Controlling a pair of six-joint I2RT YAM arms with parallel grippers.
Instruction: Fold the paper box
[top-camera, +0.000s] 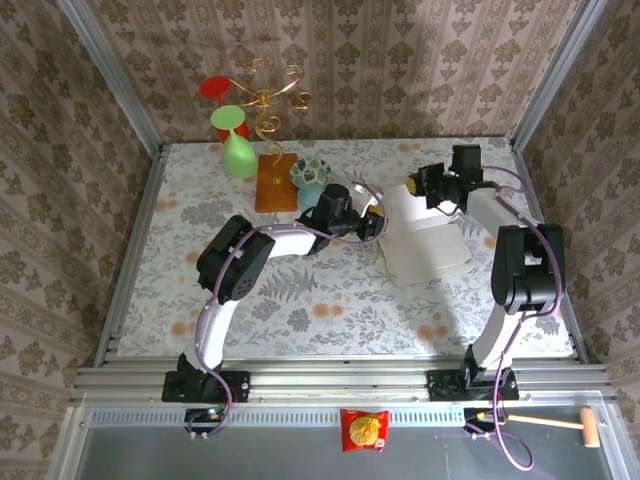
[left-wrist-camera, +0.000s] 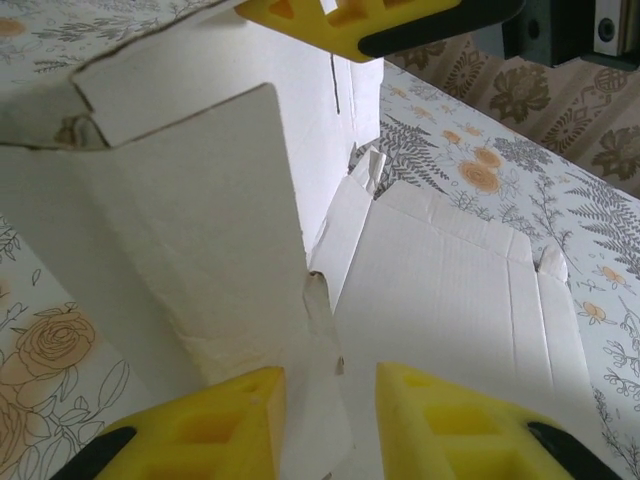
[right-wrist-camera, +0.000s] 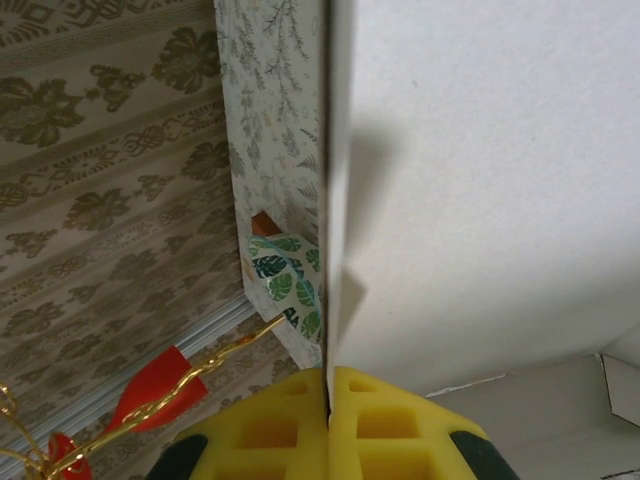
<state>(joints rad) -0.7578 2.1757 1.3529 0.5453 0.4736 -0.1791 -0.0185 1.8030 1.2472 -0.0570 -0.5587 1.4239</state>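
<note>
Nearest, well behind both pincers on the grey ledge in front of the arm bases: a red snack packet (top-camera: 365, 430) between the two bases and a wooden hammer (top-camera: 575, 424) off to the right. The floral counter (top-camera: 300, 300) carries everything else. The left pincer (left-wrist-camera: 330, 420) sits at the left edge of the paper box (top-camera: 430, 245). Its yellow fingers (left-wrist-camera: 225, 425) are apart and straddle a narrow standing flap at the corner where a raised wall meets the flat base. The flap lies close against the left finger, and a gap shows on the right-finger side. Ahead of this pincer the box base lies flat on the counter, creases and side flaps visible. To the pincer's left a tall panel stands up. The right pincer (right-wrist-camera: 328, 400) is at the far edge of the box, beyond the left pincer, fingers together and clamped on the thin edge of the upright panel. Left of the left pincer and slightly farther: a leaf-patterned teal cup (top-camera: 310, 178), just beside a brown wooden board (top-camera: 275, 182). Farther still, in the far left corner: a green goblet (top-camera: 237, 150), a gold wire stand (top-camera: 268, 98) and a red glass (top-camera: 213, 87).
</note>
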